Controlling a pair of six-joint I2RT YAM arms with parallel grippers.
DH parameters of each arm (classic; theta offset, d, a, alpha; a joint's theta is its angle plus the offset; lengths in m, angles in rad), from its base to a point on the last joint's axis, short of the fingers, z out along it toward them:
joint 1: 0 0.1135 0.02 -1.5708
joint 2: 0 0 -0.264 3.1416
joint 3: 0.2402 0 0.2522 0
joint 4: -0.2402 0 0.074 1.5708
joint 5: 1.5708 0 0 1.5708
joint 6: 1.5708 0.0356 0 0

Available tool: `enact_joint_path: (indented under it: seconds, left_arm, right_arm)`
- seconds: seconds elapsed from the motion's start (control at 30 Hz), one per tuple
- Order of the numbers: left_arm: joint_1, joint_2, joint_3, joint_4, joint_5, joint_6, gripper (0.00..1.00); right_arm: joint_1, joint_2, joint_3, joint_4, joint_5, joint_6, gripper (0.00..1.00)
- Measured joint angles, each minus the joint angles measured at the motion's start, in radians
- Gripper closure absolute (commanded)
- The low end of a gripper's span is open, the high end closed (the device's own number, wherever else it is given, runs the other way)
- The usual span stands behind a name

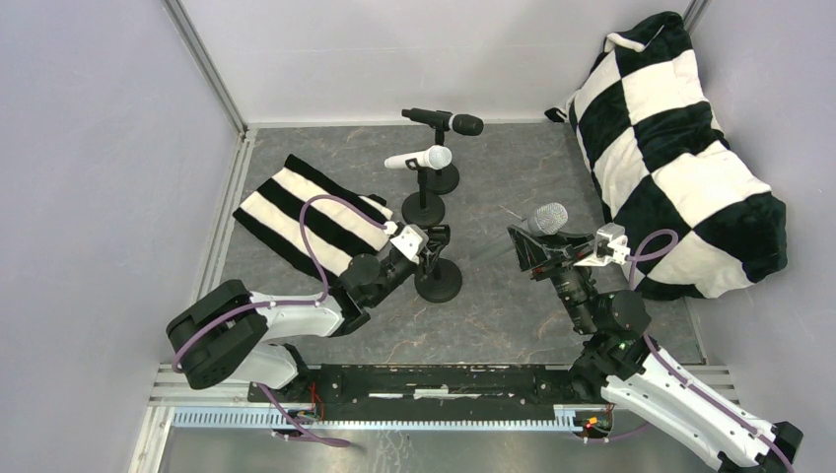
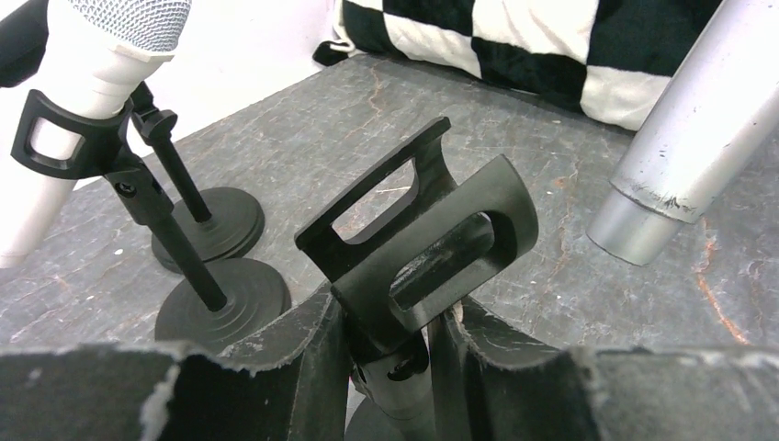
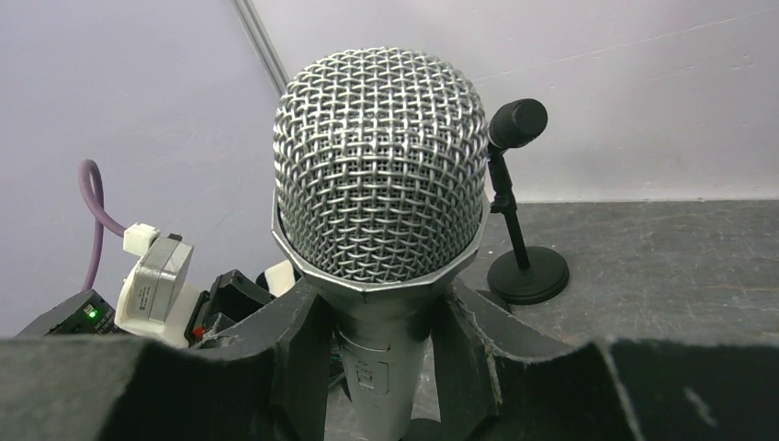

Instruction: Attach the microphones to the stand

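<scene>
silver-grey microphone point(image 3: 379, 175) held by right gripper point(image 3: 381, 363), marking unreadable; left gripper point(image 2: 393, 358) clamps stand point(image 2: 432, 239)

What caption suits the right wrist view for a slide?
Right jaws clamp the silver-grey microphone, mesh head filling the frame; a black microphone sits on its stand behind.

Black microphone point(image 1: 444, 120), white microphone point(image 1: 419, 159) on rear stands point(image 1: 424, 209), silver microphone point(image 1: 545, 219) tilted near front stand point(image 1: 440, 282)

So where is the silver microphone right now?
The silver microphone sits in the right gripper, centre-right in the top view, beside the empty stand.
</scene>
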Motion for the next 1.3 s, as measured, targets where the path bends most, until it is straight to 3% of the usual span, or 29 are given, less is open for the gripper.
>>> enact_joint_path:
  seconds: [0.33,0.6,0.83,1.3]
  left_arm:
    - [0.0,0.032,-0.002,0.056,0.03,-0.058,0.81]
    - [0.0,0.04,-0.023,0.105,0.058,-0.114,0.79]
    - [0.0,0.04,-0.034,0.132,0.068,-0.169,0.79]
    - [0.0,0.058,-0.041,0.18,0.102,-0.265,0.81]
  right_arm:
    - [0.0,-0.01,-0.012,0.018,-0.001,0.002,1.0]
    - [0.0,-0.029,-0.182,0.358,-0.025,0.0,0.99]
    - [0.0,0.058,-0.21,0.615,-0.089,0.014,1.0]
    - [0.0,0.159,-0.182,0.727,-0.182,-0.02,1.0]
